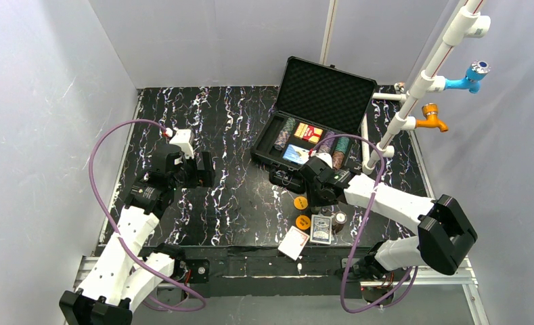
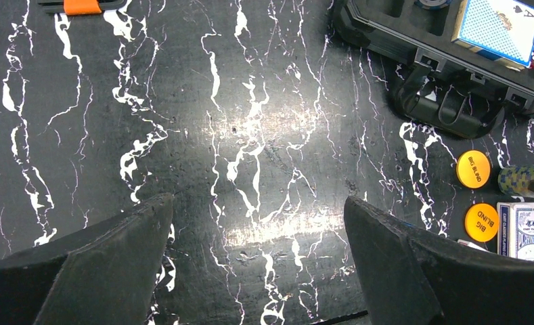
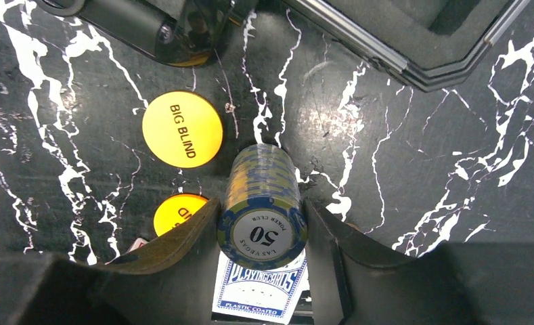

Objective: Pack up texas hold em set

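The right gripper is closed partway on a stack of poker chips held upright, one finger pressed against each side of it, just above a blue card deck on the tabletop. Two orange discs lie just beside the stack. The black case stands open near them, with chips and decks in its tray. The left gripper hangs wide open and holds nothing.

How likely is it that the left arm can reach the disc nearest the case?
Probably yes: the left gripper is open and empty, with bare table up to the disc. The right gripper, gripping a chip stack beside it, might crowd it.
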